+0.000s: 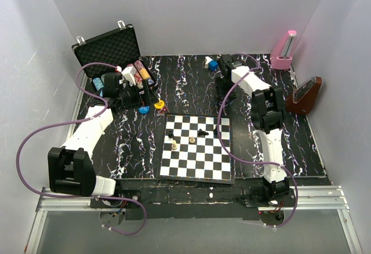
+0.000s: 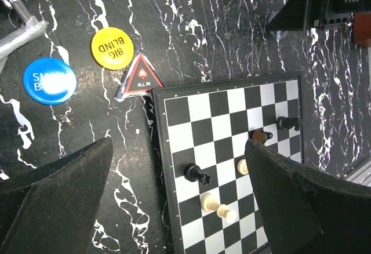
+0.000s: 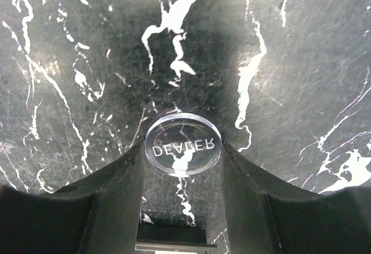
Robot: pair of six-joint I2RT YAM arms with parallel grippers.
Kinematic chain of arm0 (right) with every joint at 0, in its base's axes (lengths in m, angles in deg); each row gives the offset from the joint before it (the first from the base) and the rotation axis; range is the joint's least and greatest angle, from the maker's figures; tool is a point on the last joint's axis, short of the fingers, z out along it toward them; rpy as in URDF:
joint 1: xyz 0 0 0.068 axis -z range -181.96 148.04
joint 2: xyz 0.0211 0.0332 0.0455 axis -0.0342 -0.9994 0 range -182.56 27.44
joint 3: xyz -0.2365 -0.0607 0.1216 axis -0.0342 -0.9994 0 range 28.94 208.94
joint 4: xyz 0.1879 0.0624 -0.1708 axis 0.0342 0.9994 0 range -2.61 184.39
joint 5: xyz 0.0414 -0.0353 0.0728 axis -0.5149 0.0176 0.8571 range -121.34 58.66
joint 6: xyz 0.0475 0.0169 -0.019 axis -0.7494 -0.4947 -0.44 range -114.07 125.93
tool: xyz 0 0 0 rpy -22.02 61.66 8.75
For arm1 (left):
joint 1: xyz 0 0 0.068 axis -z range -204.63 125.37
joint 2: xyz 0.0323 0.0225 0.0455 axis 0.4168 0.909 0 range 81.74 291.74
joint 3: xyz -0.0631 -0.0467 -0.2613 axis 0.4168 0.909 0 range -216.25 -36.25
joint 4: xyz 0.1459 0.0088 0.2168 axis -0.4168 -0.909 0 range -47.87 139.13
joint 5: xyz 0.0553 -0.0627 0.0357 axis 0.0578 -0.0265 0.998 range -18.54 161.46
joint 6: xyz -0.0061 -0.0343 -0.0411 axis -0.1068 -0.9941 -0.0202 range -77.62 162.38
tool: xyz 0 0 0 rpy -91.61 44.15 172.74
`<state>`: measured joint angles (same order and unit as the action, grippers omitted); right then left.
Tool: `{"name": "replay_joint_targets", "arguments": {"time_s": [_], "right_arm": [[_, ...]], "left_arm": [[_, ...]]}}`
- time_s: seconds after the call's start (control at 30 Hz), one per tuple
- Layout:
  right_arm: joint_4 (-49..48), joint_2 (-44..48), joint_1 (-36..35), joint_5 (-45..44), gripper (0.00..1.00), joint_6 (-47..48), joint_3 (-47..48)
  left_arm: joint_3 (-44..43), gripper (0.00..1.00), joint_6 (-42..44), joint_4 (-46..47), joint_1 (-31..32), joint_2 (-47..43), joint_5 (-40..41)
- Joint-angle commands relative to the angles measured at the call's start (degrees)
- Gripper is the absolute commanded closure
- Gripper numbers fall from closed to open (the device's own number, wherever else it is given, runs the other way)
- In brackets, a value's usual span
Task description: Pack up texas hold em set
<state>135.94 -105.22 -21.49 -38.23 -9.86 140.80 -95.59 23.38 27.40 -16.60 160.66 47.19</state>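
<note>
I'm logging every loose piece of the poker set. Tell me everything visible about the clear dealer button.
The dealer button is a round, transparent disc, plastic by its look, with white "DEALER" lettering that reads upside down in the right wrist view. It lies flat on the black marbled table, whose veins show through it. The right tool brackets it, one finger at each side, apparently touching its rim.

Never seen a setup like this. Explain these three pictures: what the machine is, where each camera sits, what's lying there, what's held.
Two white robot arms are bolted at a marbled black table. The overhead view looks down from behind them; the other two come from cameras on each wrist, whose dark shapes are that gripper's own fingers.

The left gripper is open and holds nothing, above a chessboard. Nearby lie a yellow Big Blind disc, a blue disc and a triangular All In marker.

The right gripper has a clear Dealer disc between its fingers.

An open black case with poker chips sits far left.
</note>
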Motion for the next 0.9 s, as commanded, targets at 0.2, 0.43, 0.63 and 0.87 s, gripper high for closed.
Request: {"name": "replay_joint_targets", "arguments": {"time_s": [0.2, 0.43, 0.63, 0.87], "right_arm": [[3.0, 5.2, -4.4, 1.6, 0.60, 1.0, 2.0], [3.6, 5.7, -9.6, 3.5, 0.60, 0.8, 3.5], [2.3, 7.2, -15.1, 5.4, 0.60, 0.7, 4.4], [2.7, 9.3, -18.5, 8.2, 0.60, 3.5, 5.8]], "left_arm": [[-2.1, 0.02, -2.8, 2.0, 0.2, 2.3, -4.1], [-3.1, 0.02, -3.8, 2.3, 0.1, 5.0, -4.9], [-5.6, 0.03, -7.1, 3.3, 0.1, 9.9, -8.9], [-9.7, 0.11, -10.3, 3.7, -1.2, 17.5, -15.6]]}}
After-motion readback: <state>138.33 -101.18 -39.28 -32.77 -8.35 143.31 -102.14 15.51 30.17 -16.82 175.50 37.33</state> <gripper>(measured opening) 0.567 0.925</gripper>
